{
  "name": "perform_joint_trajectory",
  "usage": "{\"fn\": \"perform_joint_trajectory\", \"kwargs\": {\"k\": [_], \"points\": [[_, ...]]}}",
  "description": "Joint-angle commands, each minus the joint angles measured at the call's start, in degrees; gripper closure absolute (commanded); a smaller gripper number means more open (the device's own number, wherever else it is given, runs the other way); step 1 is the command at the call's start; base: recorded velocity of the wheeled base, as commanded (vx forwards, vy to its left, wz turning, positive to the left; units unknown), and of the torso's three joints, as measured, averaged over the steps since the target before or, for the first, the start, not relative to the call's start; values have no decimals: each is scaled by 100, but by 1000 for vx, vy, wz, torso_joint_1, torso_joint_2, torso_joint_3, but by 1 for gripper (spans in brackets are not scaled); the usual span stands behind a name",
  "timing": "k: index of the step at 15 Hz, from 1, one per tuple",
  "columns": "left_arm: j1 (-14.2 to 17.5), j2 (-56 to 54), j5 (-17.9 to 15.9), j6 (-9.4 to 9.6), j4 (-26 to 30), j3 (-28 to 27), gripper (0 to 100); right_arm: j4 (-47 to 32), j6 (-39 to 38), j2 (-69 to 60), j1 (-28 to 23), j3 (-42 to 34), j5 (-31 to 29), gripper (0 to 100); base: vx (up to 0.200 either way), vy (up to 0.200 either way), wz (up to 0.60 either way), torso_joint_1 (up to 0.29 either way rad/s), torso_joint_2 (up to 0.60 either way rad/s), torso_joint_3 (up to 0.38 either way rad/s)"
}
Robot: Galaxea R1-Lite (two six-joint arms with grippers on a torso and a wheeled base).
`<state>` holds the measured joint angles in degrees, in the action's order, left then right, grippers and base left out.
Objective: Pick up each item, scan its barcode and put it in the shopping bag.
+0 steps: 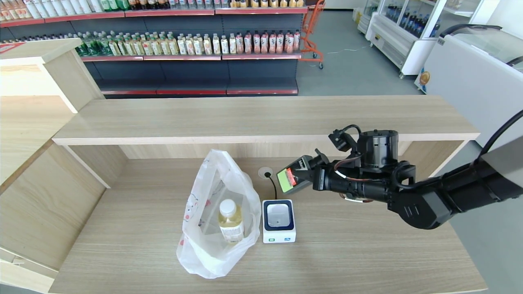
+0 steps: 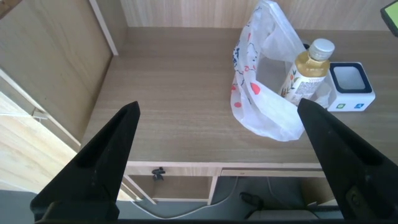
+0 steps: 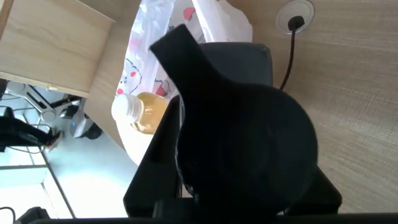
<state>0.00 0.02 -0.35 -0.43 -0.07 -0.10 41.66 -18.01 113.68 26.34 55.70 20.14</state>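
Roughly at the middle of the light wooden desk [image 1: 367,253] stood a white translucent plastic shopping bag [image 1: 204,245], its mouth open upward, and inside it a clear bottle [image 1: 231,222] of yellowish drink with a white cap stood upright against the bag's right wall. Just beside the bag on its right, touching or nearly touching the plastic, sat a white square barcode scanner [image 1: 278,220] with a dark blue frame round its window. Its black cable [image 1: 273,185] ran toward the far edge into a round grommet [image 1: 262,170]. A wide stretch of wood lay between the bag and the slanted wooden side panel [image 1: 49,204] at the left edge, and another ran from the scanner to the right edge. A raised counter [image 1: 245,116] of the same wood closed off the far edge. The right gripper [image 1: 310,173] was clamped on a small dark rectangular pack [image 1: 288,179] with a green and red end face, held in the air above the strip between the scanner and the grommet. The left gripper [image 2: 219,107] hung over the near left part, fingers [image 2: 112,155] spread wide with nothing between them.
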Motion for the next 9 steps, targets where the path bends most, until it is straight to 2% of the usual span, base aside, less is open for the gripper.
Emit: {"fn": "perform_joint_trajectory", "kwargs": {"k": [1, 4, 9], "points": [[0, -2, 0, 8, -1, 1, 0, 0, -1, -179, -6, -156, -1, 100, 0, 0, 0, 0, 0, 0], [0, -2, 0, -10, -1, 1, 0, -8, -115, -285, -6, -138, 8, 100, 0, 0, 0, 0, 0, 0], [0, -2, 0, -10, -1, 1, 0, -26, -362, -302, 117, -147, -10, 100, 0, 200, 0, -2, 1, 2]]}}
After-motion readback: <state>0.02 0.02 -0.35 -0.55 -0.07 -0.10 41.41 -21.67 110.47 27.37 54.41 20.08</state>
